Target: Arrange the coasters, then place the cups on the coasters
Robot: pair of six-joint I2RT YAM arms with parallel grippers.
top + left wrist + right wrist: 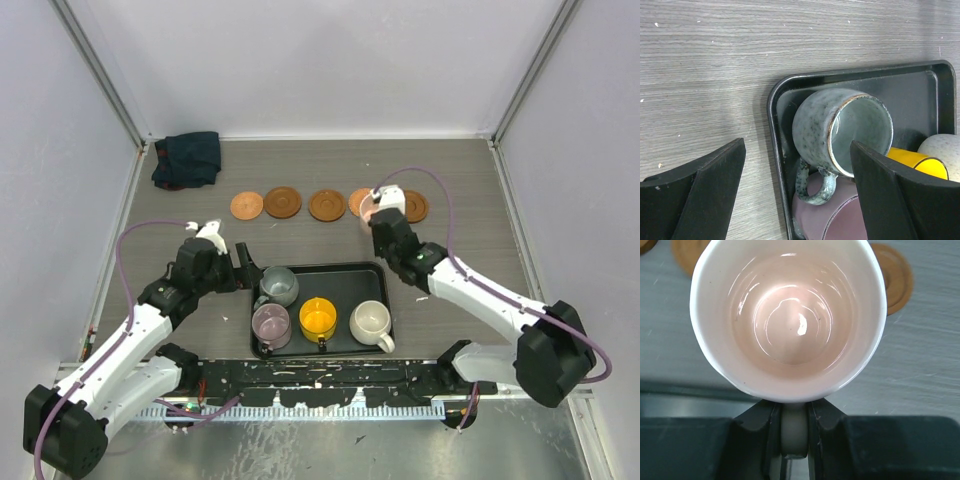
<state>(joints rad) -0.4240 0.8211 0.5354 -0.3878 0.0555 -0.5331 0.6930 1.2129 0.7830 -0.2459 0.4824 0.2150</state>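
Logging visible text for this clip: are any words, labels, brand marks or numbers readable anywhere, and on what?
None can be read in any view. The cups, the coasters, the black tray and the blue cloth bear no print, and the arms show no legible marking.

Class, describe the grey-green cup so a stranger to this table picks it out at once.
Find the black tray on the near side of the table. The grey-green cup stands in its far left corner. It alone is speckled grey-green; the mauve cup, yellow cup and cream cup line its near side.
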